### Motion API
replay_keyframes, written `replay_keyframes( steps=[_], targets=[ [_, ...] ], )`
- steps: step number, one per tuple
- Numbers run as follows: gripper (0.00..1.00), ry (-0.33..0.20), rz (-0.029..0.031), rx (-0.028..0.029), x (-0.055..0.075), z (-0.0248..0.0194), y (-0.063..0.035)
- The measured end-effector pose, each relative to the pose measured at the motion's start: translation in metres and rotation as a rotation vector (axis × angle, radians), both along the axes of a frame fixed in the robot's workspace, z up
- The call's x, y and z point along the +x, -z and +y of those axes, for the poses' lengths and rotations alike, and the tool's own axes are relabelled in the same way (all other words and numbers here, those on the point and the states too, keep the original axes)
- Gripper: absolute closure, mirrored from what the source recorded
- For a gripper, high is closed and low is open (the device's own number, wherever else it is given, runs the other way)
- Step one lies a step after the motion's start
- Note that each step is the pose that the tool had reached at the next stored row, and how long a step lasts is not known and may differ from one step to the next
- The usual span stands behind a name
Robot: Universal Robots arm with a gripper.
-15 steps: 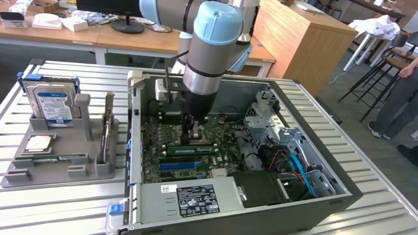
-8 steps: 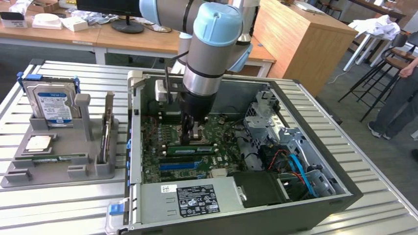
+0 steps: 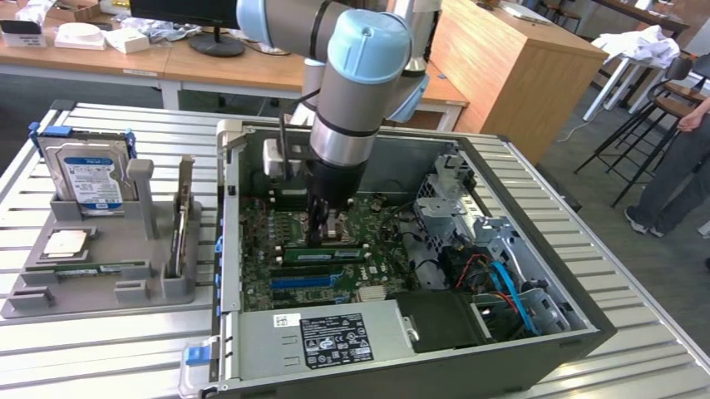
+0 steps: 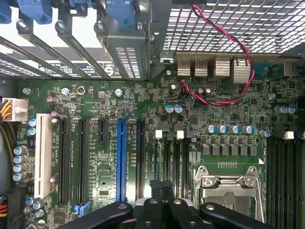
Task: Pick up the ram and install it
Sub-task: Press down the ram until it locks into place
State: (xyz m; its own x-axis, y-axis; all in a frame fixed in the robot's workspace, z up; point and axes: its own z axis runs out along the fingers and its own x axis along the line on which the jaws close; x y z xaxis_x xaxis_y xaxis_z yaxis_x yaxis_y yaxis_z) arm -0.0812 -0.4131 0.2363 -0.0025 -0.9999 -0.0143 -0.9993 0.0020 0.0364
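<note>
The ram (image 3: 322,253), a long green stick, lies along a memory slot on the motherboard (image 3: 278,229) inside the open computer case (image 3: 533,332). My gripper (image 3: 321,233) points straight down into the case, with its tips right over the ram's top edge. I cannot tell whether they touch it. Its black fingers are pressed together, shut with nothing between them. In the wrist view the gripper (image 4: 160,184) hangs over the motherboard (image 4: 95,100) beside the processor socket (image 4: 228,183), and the ram is partly hidden beneath it.
At the exterior view's left, a grey tray (image 3: 33,303) holds a blue-labelled hard drive (image 3: 86,179), a square silver chip (image 3: 66,243) and an upright card (image 3: 182,218). The power supply (image 3: 332,337) and the drive cage (image 3: 466,208) crowd the case. A person (image 3: 679,158) stands at the far right.
</note>
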Motion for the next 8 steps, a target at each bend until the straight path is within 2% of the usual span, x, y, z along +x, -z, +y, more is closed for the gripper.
replay_keyframes(
  steps=[8],
  targets=[
    [0.9, 0.0, 0.0001, 0.0017, 0.0, 0.0, 0.0042]
  ],
)
